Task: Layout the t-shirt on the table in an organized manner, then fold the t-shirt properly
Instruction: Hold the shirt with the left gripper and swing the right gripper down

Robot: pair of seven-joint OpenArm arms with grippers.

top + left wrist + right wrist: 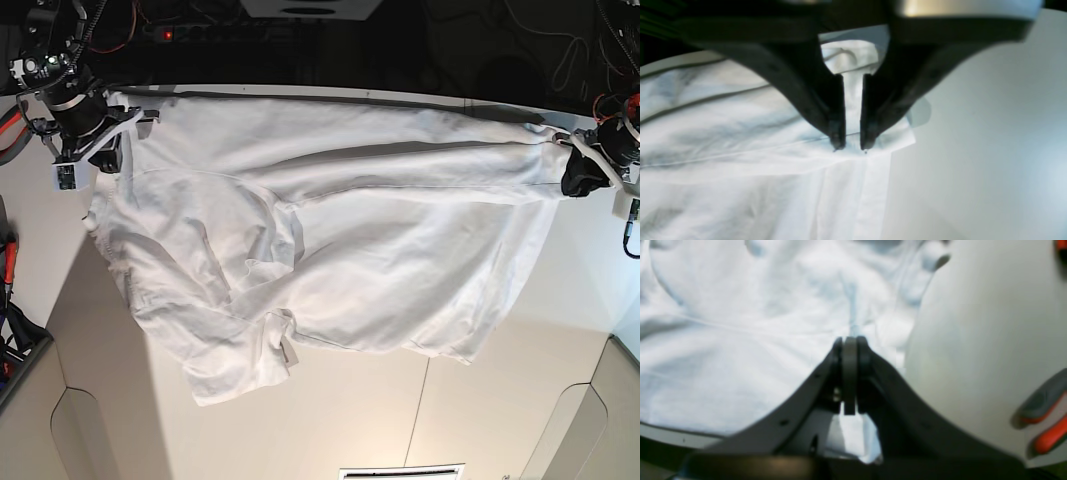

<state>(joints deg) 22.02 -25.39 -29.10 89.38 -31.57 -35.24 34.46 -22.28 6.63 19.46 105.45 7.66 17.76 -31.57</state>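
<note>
The white t-shirt lies wrinkled across the table, its far edge stretched along the table's back edge between both arms. In the base view my right gripper sits at the shirt's far left corner. Its fingers are pressed together with cloth caught at the tips. My left gripper is at the shirt's far right corner. There the fingertips stand a narrow gap apart, resting on the folded hem of the shirt, with cloth showing through the gap.
Orange-handled tools lie on the table to the right of my right gripper, also seen as tools at the base view's left edge. Dark background and cables run behind the table's back edge. Bare table lies right of the hem.
</note>
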